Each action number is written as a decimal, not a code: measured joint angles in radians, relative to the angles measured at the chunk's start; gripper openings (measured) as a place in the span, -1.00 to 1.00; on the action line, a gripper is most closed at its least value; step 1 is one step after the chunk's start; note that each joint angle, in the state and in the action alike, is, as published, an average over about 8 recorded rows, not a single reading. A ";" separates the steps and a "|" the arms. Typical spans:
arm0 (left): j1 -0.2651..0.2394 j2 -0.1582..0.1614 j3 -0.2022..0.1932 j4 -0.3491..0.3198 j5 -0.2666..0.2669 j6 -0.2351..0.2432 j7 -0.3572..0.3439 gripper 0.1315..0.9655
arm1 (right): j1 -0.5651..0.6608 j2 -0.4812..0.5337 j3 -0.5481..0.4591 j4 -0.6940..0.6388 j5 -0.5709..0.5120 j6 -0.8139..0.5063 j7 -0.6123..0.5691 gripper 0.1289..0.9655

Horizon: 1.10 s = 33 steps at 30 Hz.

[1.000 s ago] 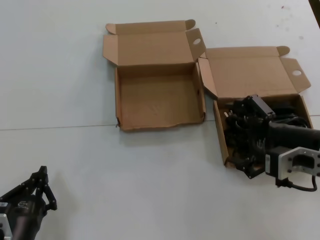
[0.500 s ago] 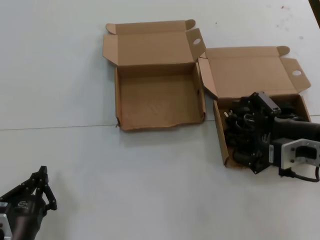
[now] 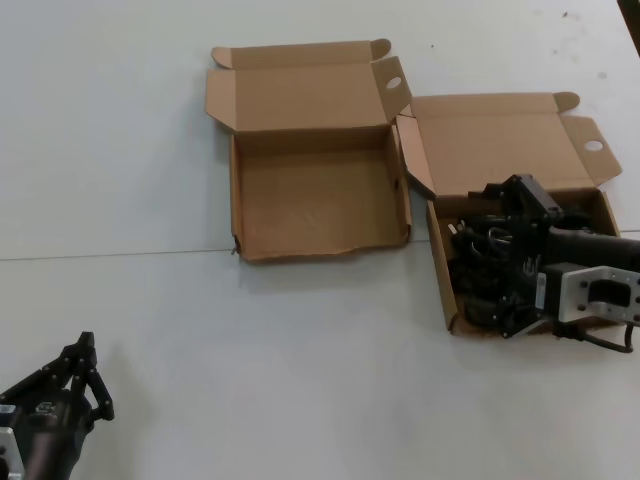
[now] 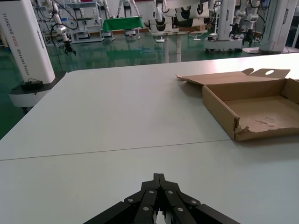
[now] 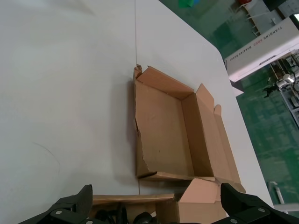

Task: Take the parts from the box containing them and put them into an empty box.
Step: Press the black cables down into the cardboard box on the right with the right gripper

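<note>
Brown cardboard, two shallow boxes on the white desk [image 3: 150, 150], lids folded back. The empty box [image 3: 320, 200] sits left of centre, with a wavy front wall and a torn corner; nothing lies in it yet, so no transfer is done. The full box [image 3: 445, 280] stands just beside it, their side walls near touching at the rear flap.

The right end effector [image 3: 490, 262] is above the full box, over the cords [image 3: 462, 245]. Its fingers [image 5: 70, 207] are spread wide in the wrist view, gripping nothing visible. Judgement: the pick is not done yet, with all carrying and placing left.

The cords read as a dark tangle of black cable and plugs, mostly hidden under the arm; I cannot count them.

The left end effector [image 3: 85, 375] is parked at the near left edge, fingers pinched together, empty.
</note>
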<state>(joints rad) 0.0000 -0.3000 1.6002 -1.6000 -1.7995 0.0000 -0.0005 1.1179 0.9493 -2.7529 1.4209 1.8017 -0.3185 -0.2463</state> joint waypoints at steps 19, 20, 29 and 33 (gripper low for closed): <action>0.000 0.000 0.000 0.000 0.000 0.000 0.000 -0.94 | -0.019 0.018 0.000 0.022 0.026 0.045 0.000 1.00; 0.000 0.000 0.000 0.000 0.000 0.000 0.000 -0.94 | -0.021 0.019 0.000 0.024 0.027 0.048 0.000 1.00; 0.000 0.000 0.000 0.000 0.000 0.000 0.000 -0.94 | -0.035 0.027 0.000 0.038 0.037 0.066 0.000 1.00; 0.000 0.000 0.000 0.000 0.000 0.000 0.000 -0.94 | -0.036 0.031 0.000 0.043 0.041 0.070 0.000 1.00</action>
<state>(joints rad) 0.0000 -0.3000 1.6001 -1.6000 -1.7995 0.0000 -0.0005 1.0816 0.9803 -2.7530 1.4641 1.8425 -0.2482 -0.2463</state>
